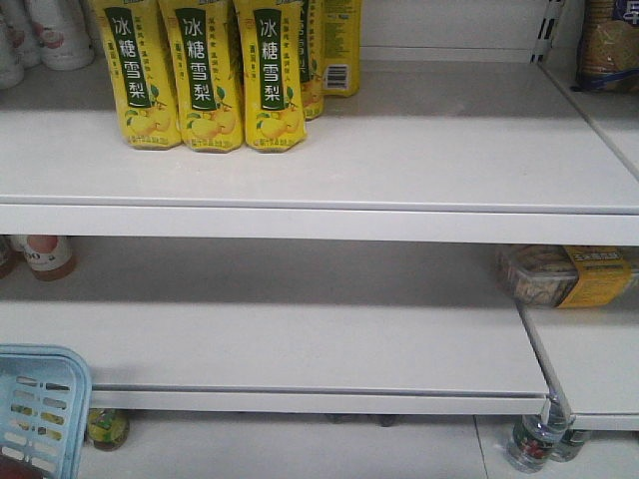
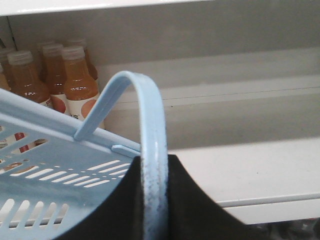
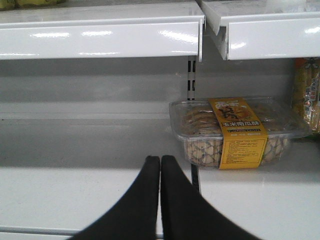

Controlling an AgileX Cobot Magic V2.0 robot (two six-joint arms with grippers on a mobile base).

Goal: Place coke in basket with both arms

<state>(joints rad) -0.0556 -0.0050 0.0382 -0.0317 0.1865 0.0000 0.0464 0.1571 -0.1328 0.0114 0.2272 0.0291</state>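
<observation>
The light blue basket (image 1: 42,399) shows at the bottom left of the front view, in front of the lower shelf. In the left wrist view its slotted wall (image 2: 55,165) tilts across the lower left, and its swing handle (image 2: 150,120) arches up. My left gripper (image 2: 155,160) is shut on that handle, with a black finger on each side. My right gripper (image 3: 160,159) is shut with nothing in it, hovering over the white lower shelf (image 3: 75,190). The coke is not plainly in view. A dark red patch (image 1: 8,467) inside the basket is too small to identify.
Yellow pear-drink bottles (image 1: 200,70) stand on the upper shelf. Orange juice bottles (image 2: 77,85) sit behind the basket. A clear biscuit box with a yellow label (image 3: 235,132) lies to the right of my right gripper. Bottles (image 1: 529,444) and a jar (image 1: 107,427) stand under the lower shelf.
</observation>
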